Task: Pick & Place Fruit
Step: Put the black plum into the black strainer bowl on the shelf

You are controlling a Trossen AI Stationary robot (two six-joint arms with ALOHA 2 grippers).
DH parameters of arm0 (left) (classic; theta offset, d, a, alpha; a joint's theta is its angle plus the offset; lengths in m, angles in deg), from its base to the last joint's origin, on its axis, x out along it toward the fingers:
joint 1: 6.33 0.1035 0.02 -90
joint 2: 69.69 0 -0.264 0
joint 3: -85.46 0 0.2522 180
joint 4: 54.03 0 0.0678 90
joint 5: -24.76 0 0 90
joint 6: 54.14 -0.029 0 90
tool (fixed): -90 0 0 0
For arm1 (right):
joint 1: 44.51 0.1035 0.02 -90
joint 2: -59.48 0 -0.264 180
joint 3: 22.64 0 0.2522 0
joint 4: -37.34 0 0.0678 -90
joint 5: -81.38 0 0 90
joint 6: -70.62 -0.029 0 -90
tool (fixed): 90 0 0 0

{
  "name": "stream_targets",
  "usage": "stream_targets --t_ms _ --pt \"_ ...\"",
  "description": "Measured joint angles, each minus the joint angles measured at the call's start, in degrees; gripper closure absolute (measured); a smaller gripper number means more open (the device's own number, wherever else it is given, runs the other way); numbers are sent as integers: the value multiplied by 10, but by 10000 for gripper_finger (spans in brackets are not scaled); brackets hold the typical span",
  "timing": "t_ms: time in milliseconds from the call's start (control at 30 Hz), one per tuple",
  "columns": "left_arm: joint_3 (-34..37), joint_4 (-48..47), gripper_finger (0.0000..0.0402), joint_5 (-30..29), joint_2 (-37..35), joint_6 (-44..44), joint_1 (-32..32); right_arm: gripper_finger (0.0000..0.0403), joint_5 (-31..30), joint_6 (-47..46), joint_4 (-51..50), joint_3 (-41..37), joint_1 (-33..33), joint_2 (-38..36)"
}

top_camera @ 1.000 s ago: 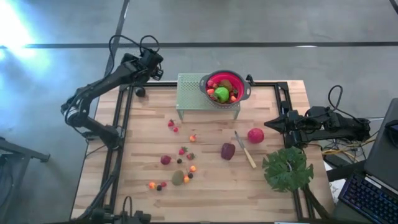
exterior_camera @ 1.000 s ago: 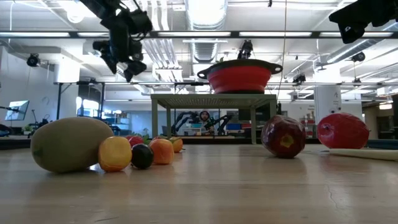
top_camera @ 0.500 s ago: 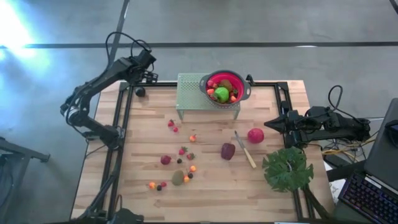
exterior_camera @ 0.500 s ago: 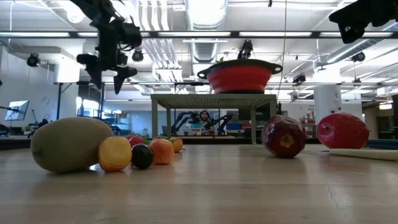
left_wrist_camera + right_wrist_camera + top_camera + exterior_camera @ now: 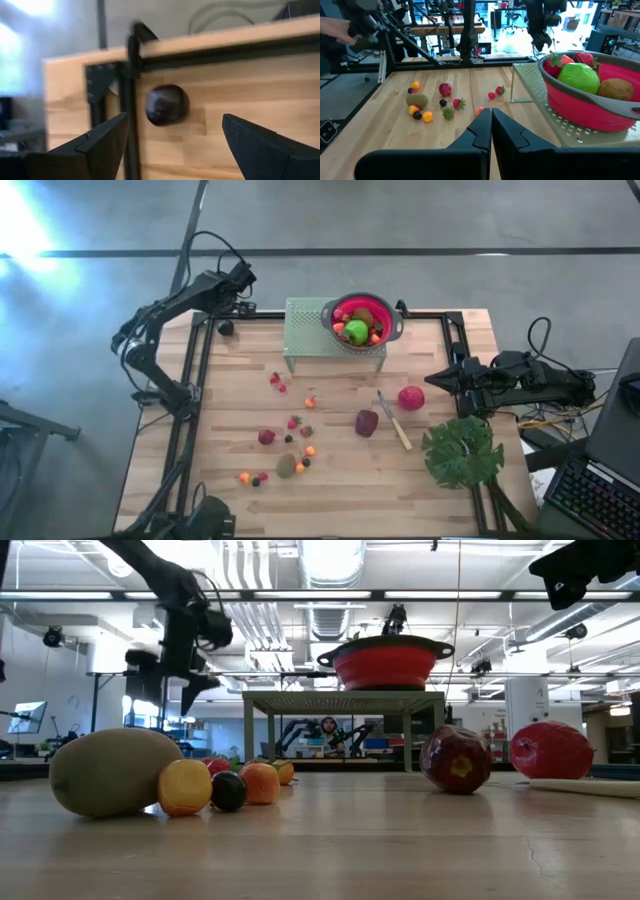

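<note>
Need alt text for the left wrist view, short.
The left gripper is open, its two dark fingers framing a dark round fruit that lies on the wooden table near a corner, beside the black frame rail. The gripper is not touching the fruit.

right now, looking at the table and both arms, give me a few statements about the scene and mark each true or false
1. The left gripper is open above a dark round fruit near the table's corner. True.
2. The red colander sits flat on the wooden table. False: it stands on a pale green perforated stand.
3. The right gripper is shut and holds nothing. True.
4. A green apple lies inside the colander. True.
5. The big green leaf lies beside the left arm. False: it lies at the table's edge on the right arm's side.
6. The red apple is in the colander. False: it rests on the table near the knife.
</note>
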Motion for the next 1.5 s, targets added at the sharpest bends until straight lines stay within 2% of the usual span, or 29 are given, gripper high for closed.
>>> stream_targets --t_ms 167,567,900,1500 --pt "0 -5 76 49 37 -7 26 394 0 0 0 0 0 0" --pt "23 -14 76 51 59 -22 50 394 0 0 0 0 0 0" --pt "30 19 76 63 63 -28 65 394 0 0 0 0 0 0" --pt "30 38 76 66 132 -16 73 394 0 0 0 0 0 0"
